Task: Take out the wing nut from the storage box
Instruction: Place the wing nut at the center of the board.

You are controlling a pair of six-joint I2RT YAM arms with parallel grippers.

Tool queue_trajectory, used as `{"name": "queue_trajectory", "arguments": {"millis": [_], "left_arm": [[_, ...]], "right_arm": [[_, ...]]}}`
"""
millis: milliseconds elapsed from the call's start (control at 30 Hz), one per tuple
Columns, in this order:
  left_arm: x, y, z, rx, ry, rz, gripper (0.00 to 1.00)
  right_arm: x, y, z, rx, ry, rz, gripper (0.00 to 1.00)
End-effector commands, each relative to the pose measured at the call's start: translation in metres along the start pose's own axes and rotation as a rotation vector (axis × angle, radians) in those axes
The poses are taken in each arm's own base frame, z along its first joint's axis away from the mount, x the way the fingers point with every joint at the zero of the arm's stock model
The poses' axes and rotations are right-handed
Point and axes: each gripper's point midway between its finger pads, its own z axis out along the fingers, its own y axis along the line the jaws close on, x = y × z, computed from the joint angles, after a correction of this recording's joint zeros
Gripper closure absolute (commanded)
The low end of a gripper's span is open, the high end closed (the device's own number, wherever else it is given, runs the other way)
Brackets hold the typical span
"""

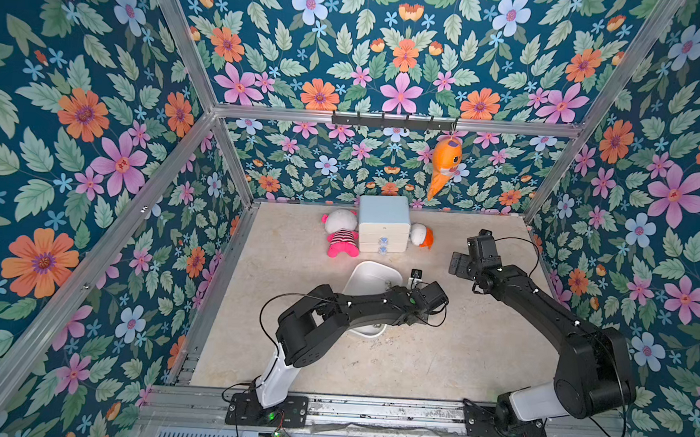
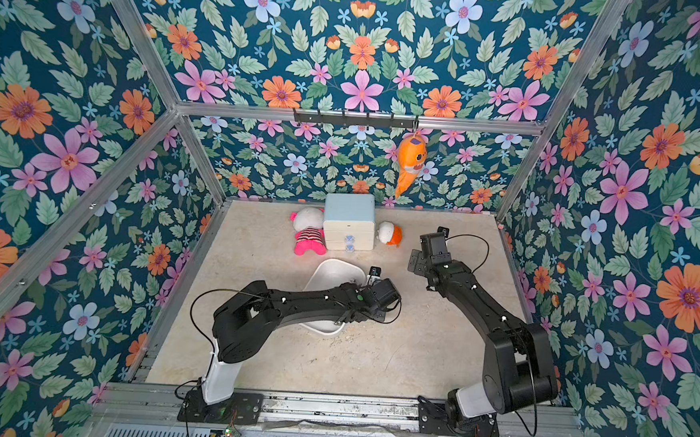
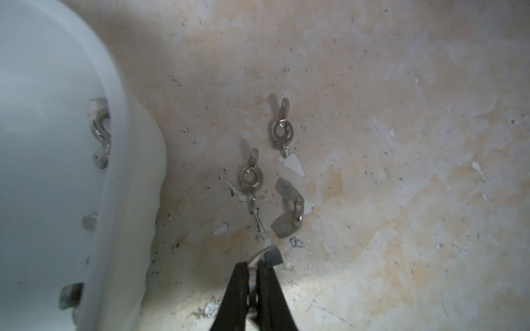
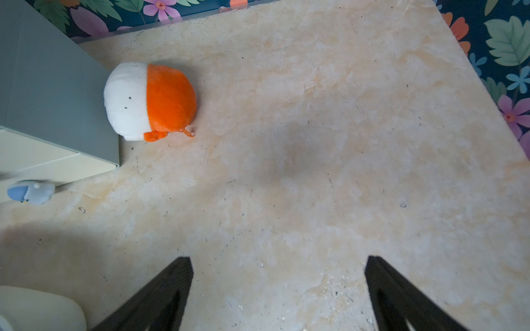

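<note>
Just beside the smooth white storage box (image 3: 114, 186), left gripper (image 3: 252, 268) pinches a shiny metal wing nut (image 3: 269, 254); right gripper (image 4: 278, 260) gapes wide.

The mottled beige counter (image 1: 456, 359) carries the storage box (image 1: 369, 279). Three wing nuts (image 3: 282, 227) lie loose just beside its rim. Well beyond the box sit a drawer cabinet (image 1: 383, 221), a pink doll (image 1: 341, 233) and an orange-white plush (image 1: 422, 235).

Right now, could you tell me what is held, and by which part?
Left gripper pinches a wing nut below one protruding wing; right gripper open, empty.
</note>
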Motion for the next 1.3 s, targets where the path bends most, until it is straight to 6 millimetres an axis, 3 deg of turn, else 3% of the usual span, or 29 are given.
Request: {"name": "queue_trajectory", "arguments": {"millis": [0, 533, 867, 967, 1267], "left_arm": [[0.001, 0.0, 0.002, -0.001, 0.001, -0.006, 0.95], [0.008, -0.002, 0.012, -0.005, 0.024, 0.0, 0.94], [0.008, -0.002, 0.012, -0.005, 0.025, 0.001, 0.79], [0.002, -0.003, 0.006, -0.002, 0.012, -0.005, 0.73], [-0.05, -0.004, -0.047, 0.029, -0.121, -0.025, 0.69]], "right_arm": [[-0.002, 0.002, -0.001, -0.01, -0.01, 0.004, 0.01], [0.001, 0.005, -0.001, -0.017, -0.005, 0.001, 0.01], [0.002, 0.005, -0.001, -0.021, -0.005, 0.001, 0.01], [0.002, 0.005, -0.002, -0.021, -0.006, 0.002, 0.01], [0.003, 0.007, 0.0, -0.025, -0.003, 0.0, 0.01]]}}
